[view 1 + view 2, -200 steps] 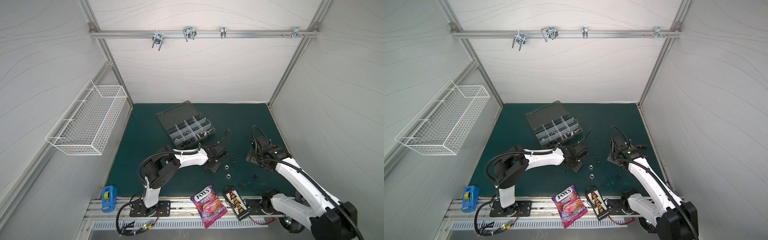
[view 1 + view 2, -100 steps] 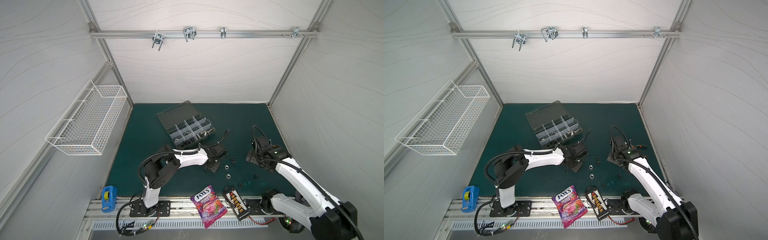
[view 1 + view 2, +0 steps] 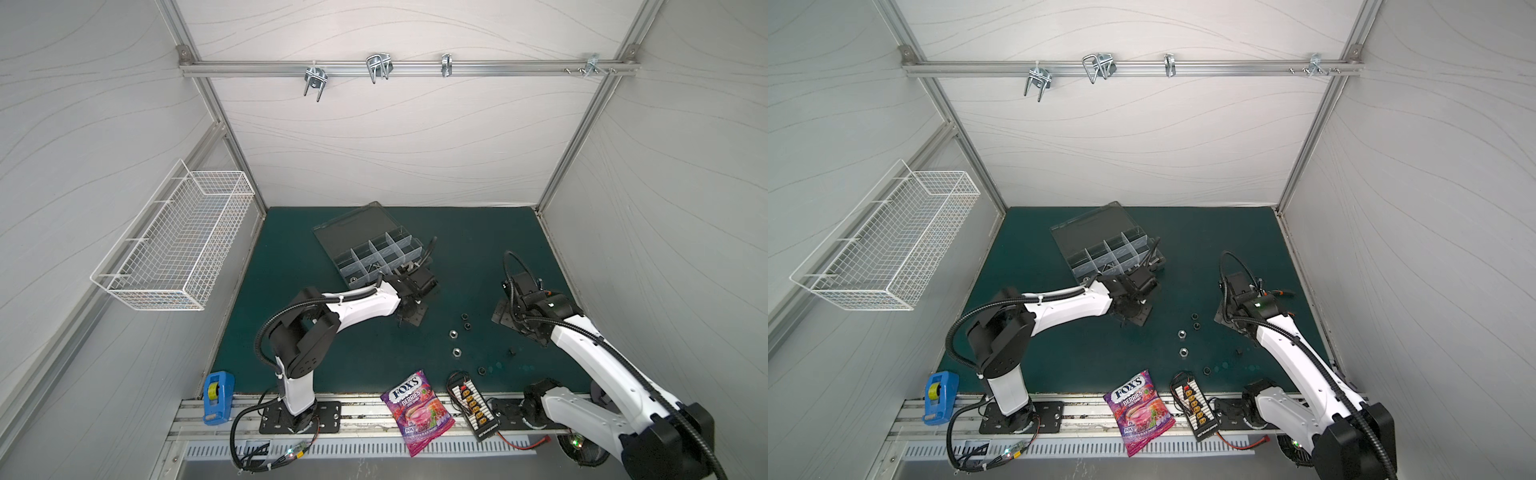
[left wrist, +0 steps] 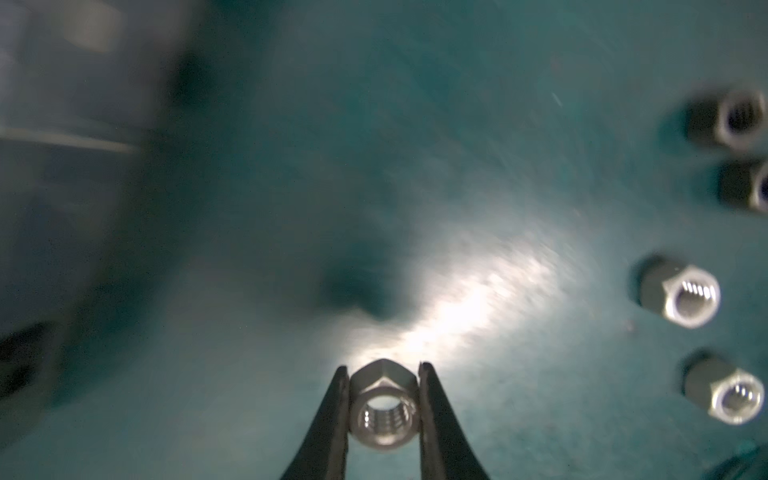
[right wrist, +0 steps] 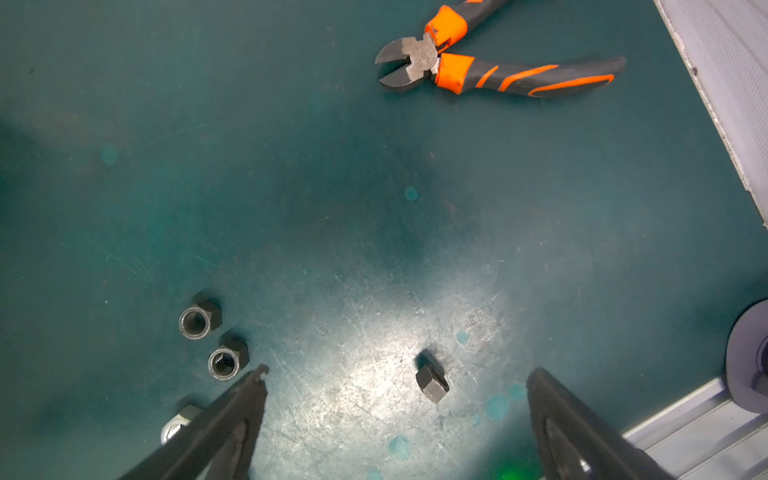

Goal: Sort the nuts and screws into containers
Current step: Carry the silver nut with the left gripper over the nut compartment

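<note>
— What is your left pincer doing?

— My left pincer (image 4: 384,374) is pinched narrow on a silver nut (image 4: 382,411). Each finger presses one flat side, and the threaded hole faces my wrist camera.

— Is the nut on the mat?

— The green mat (image 4: 498,145) looks blurred beyond my tips. A dark shadow lies on it ahead of the nut, apart from it.

— What else is near that pincer?

— Toward my other arm, well clear of the fingers, lie two loose silver nuts (image 4: 681,295) and two black nuts (image 4: 727,118). In both top views the organizer box (image 3: 388,243) (image 3: 1123,241) sits just past this pincer on the far side, with its lid open. Some compartments hold small parts, too small for me to name.

— And your right pincer?

— My right pincer (image 5: 399,372) stands wide and holds nothing. A small black hex nut (image 5: 432,384) lies tilted on the mat between the fingers, nearer one of them and touching neither. Its hole does not show. The two black nuts sit just outside the opposite finger, holes up, and one of the loose silver nuts is half hidden behind that finger.

— Anything further out?

— Orange-and-black side cutters (image 5: 498,70) lie well ahead of those tips, blades slightly parted.
</note>
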`<state>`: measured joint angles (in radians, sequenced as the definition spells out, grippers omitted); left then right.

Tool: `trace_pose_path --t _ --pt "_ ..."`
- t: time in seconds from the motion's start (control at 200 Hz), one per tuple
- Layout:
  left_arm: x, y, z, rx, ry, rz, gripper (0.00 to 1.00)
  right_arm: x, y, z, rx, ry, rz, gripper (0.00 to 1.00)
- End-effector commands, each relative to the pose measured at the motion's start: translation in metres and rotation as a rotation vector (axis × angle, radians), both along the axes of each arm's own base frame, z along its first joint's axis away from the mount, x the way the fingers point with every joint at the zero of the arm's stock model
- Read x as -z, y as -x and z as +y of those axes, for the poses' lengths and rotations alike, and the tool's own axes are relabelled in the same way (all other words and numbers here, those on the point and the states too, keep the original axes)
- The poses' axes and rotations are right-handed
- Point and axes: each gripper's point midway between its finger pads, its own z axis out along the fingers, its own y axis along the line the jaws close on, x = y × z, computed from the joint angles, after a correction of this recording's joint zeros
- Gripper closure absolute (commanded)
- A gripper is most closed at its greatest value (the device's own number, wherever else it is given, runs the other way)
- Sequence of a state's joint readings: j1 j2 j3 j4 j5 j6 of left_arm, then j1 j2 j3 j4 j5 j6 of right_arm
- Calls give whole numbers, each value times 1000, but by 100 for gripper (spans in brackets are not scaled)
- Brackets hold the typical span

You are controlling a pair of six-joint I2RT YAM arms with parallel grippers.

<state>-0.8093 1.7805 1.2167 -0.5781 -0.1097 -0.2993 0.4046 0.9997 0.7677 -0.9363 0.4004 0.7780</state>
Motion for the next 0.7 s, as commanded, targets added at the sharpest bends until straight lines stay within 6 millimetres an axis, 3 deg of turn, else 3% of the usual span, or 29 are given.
trace_pose_path --t 0.0,0.285,0.455,0.695 --pt "-37 -35 24 -103 17 -104 81 1 3 -4 14 12 13 1" --pt "-75 -94 103 -333 31 -223 81 2 2 -2 3 5 15 1" --pt "-77 -117 137 -421 9 -245 81 1 -1 1 -8 6 22 1" --pt "-67 -135 165 -484 -2 -222 81 1 0 0 -6 5 20 1"
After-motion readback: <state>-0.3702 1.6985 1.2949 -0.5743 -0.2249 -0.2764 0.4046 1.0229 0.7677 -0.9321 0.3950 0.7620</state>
